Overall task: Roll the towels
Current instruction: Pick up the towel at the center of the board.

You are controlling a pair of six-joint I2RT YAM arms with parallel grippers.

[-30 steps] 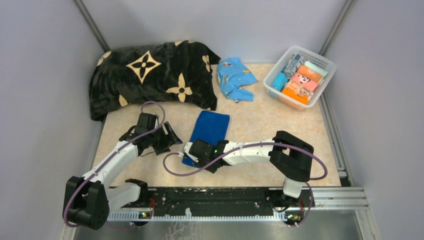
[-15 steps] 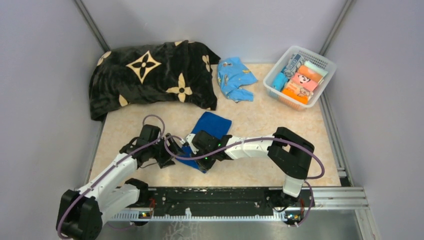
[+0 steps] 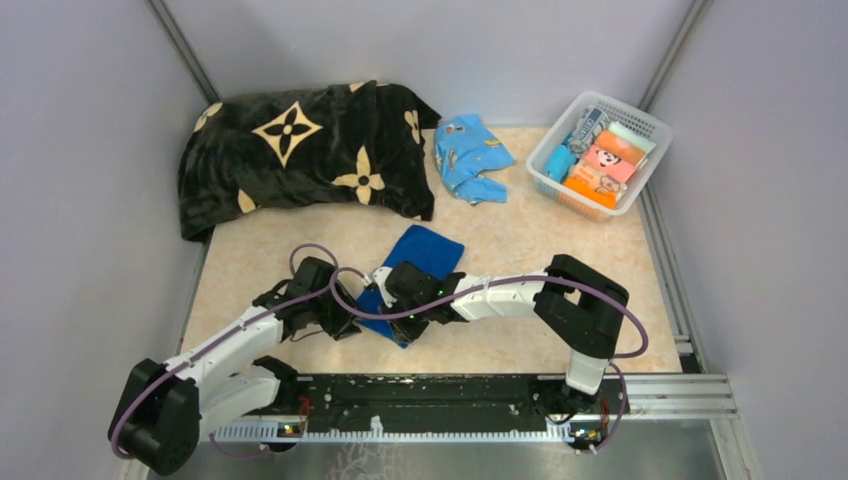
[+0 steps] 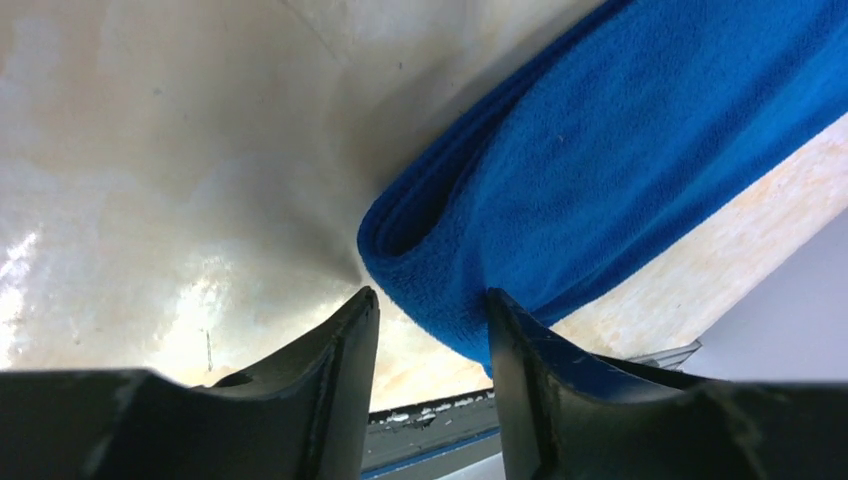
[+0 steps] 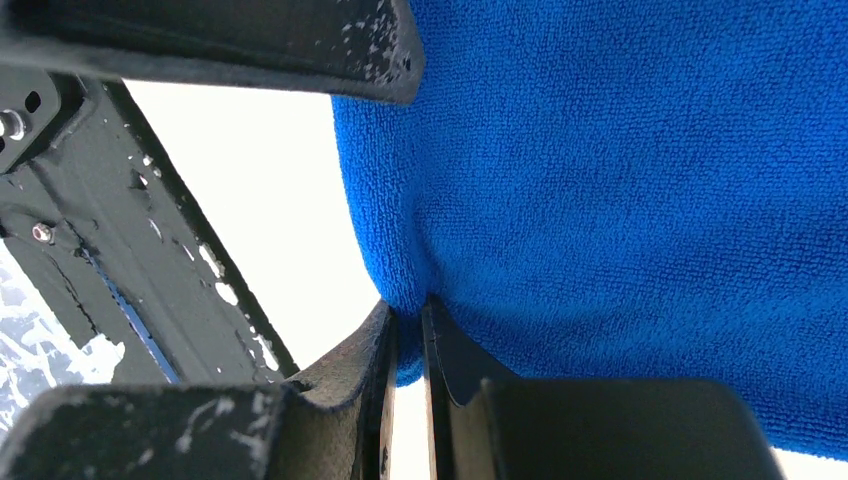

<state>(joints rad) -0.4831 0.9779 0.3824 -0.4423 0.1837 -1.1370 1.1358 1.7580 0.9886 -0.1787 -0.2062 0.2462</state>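
Observation:
A royal-blue towel (image 3: 432, 252) lies folded on the table's middle, its near end raised off the surface. My right gripper (image 3: 398, 305) is shut on that near edge; in the right wrist view a pinch of blue terry (image 5: 620, 200) sits between the closed fingers (image 5: 408, 310). My left gripper (image 3: 352, 318) is at the towel's near left corner. In the left wrist view its fingers stand apart, with the folded corner (image 4: 600, 150) bulging in between the tips (image 4: 430, 300). A small turquoise towel (image 3: 470, 155) lies crumpled at the back.
A black blanket with cream flowers (image 3: 300, 150) is heaped at the back left. A white basket (image 3: 632, 113) with several coloured rolled cloths stands at the back right. Grey walls close in both sides, and a metal rail (image 3: 450, 395) runs along the near edge.
My left arm has moved towards the front, to the towel's near left corner and its jaws have narrowed. My right gripper has drawn the near end slightly to the left.

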